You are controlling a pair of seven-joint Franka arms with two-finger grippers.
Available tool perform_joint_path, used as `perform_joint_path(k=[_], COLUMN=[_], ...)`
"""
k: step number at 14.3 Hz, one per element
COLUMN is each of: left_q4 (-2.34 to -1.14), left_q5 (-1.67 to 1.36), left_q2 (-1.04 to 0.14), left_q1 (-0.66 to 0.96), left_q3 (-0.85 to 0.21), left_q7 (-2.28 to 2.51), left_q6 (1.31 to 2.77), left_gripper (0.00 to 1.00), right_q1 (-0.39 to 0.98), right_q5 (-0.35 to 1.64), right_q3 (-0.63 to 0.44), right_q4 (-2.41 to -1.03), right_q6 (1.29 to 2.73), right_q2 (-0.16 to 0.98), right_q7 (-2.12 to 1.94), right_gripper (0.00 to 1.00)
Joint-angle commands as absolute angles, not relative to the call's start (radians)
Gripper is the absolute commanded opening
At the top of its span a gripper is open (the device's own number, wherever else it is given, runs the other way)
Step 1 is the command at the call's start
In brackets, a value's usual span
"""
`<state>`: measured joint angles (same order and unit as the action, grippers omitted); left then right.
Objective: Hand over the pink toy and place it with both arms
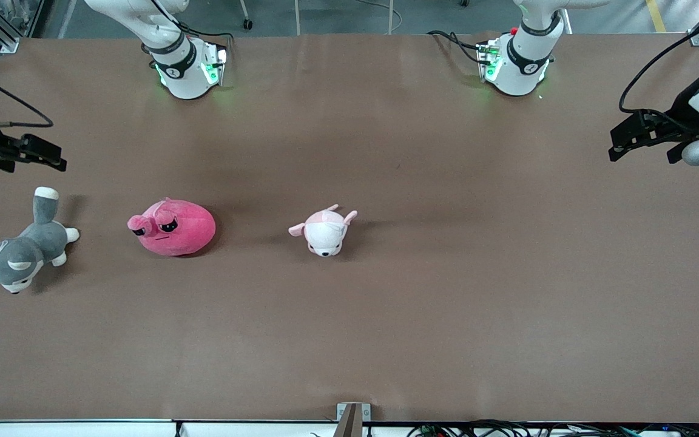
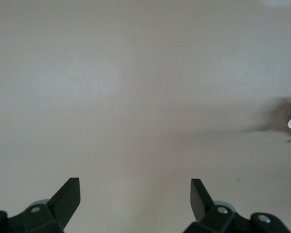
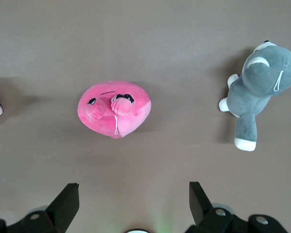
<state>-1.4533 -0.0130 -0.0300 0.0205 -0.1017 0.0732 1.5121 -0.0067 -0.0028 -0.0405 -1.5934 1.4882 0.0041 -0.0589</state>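
The pink plush toy (image 1: 172, 228) — a rounded, fuzzy blob with stalked eyes — lies on the brown table (image 1: 386, 334), held by nothing. It sits toward the right arm's end. Beside it toward that same end lies a grey husky plush (image 1: 22, 255); beside it toward the left arm's end lies a small white-and-pink puppy plush (image 1: 325, 232), soft and squat. The right gripper (image 3: 134, 199) hangs with fingers spread wide, the pink toy framed in its wrist view — probably because that arm is the one within reach of it. The left gripper (image 2: 135, 196), also spread, hangs over bare table well apart from the pink toy; that arm waits.
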Motion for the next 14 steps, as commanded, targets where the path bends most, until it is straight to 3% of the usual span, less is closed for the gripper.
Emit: perform_joint_path(k=[1,7,14], left_q4=[-1.439,-1.439,-1.439], left_q5=[-0.014,0.0,0.0], left_q2=[-0.028,-0.026,-0.026], left_q1=[0.025,0.008,-0.017], left_q3=[-0.097,-0.094,-0.1], left_q7=[0.061,-0.061,-0.038], left_q6=[1.5,1.5,1.494], left_gripper=[1.0,1.0,1.0], right_q1=[0.003,0.005,-0.005], right_q5=[-0.02,-0.011,0.067], right_q3=[-0.044,-0.041,-0.045], right_q4=[-1.683,-1.71,-1.689], right_q6=[1.497,1.482,1.459], right_q2=[-0.09,-0.166,-0.176], right_q7=[-0.058,-0.055,0.004], right_gripper=[1.0,1.0,1.0])
